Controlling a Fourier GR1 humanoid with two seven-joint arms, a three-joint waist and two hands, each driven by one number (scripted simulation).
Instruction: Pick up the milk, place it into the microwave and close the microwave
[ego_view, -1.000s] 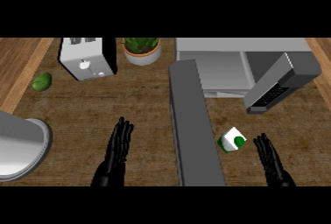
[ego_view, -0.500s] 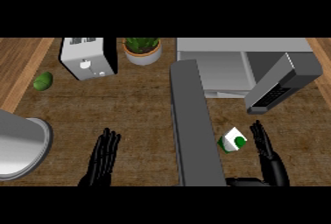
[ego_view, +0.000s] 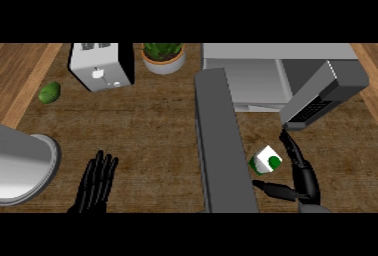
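Right black robot hand (ego_view: 301, 176) brackets a small white-and-green milk carton (ego_view: 266, 161) near the wooden counter's (ego_view: 148, 130) front right edge, fingers straight beyond it, thumb spread wide beneath it, not closed. Behind it, the grey microwave (ego_view: 255, 75) stands at the back edge, door (ego_view: 317, 95) swung open. Left black hand (ego_view: 96, 182) rests flat and open near the front edge.

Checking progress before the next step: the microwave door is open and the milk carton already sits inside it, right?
Not quite. The microwave door is open, but the milk carton stands on the counter in front of it, beside the right hand, as the head view shows.
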